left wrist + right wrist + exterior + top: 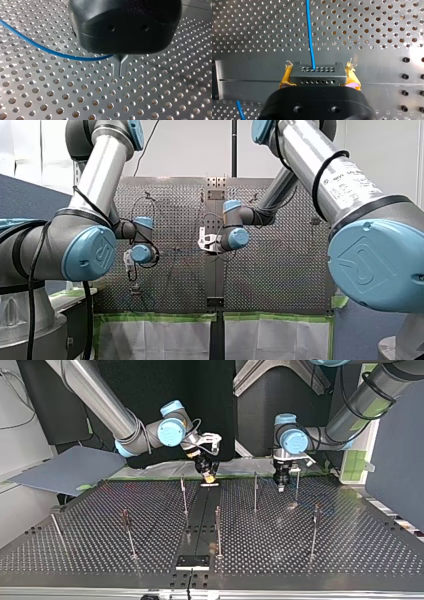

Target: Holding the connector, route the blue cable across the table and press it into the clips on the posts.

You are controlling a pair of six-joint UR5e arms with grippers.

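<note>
My right arm comes in from the upper left of the top view, a silver tube with blue joint caps. It bends down at the wrist so that my right end effector [208, 477] hangs tilted over the far middle of the surface [320, 555], a dark metal plate drilled with an even grid of round holes. In the right wrist view its yellow pads [286, 77], frayed at the edges, are clamped on either side of the connector [317, 73], a flat grey rectangular block with two rows of small holes in its face. The blue cable [310, 32], thin, smooth and round, leaves one of those holes and runs straight ahead over the perforations. My left arm enters from the upper right of the top view, and my left end effector [281, 485] points straight down near the far edge, among slim upright metal posts [255, 492]. In the left wrist view, below its glossy rounded black body, the metal fingertips [120, 58] meet in a point just above the shiny surface. The cable curves in from the side and is pinched between them.
</note>
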